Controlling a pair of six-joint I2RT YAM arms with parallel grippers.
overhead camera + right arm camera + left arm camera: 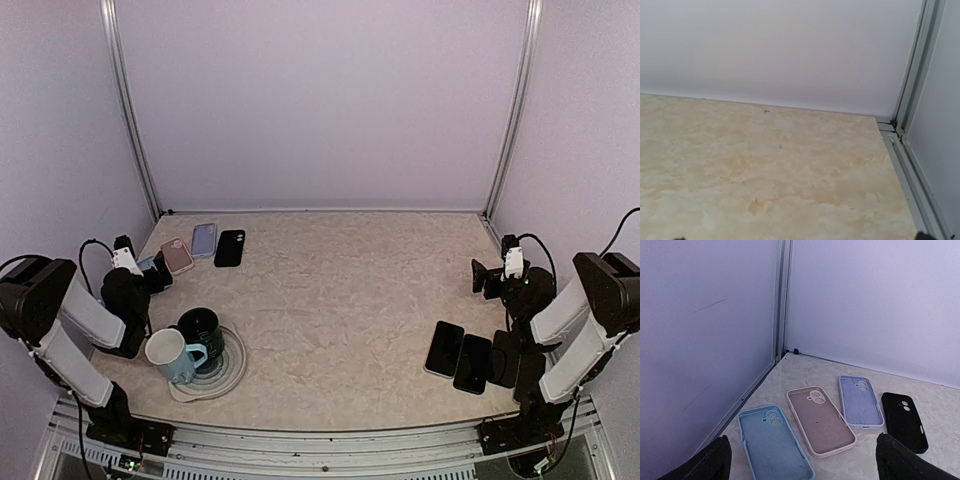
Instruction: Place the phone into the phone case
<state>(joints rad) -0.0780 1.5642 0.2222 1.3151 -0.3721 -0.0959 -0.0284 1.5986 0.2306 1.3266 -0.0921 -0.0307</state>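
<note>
Left gripper is hovering at the left edge of the top view. Its fingers are sitting wide apart at the bottom corners of the wrist view, holding nothing. Four cases are lying open side up in a row just ahead of it, upper left of the bench: blue case, pink case, lavender case, black case, all close together. Right gripper is hanging at the right edge. Only dark slivers are showing at the far bottom corners of its wrist view, so jaws apart and empty. Phone and second phone are lying side by side at lower right, just beside the right arm, well apart from the cases. Dark mug and pale blue mug are standing on a round mat, lower left
</note>
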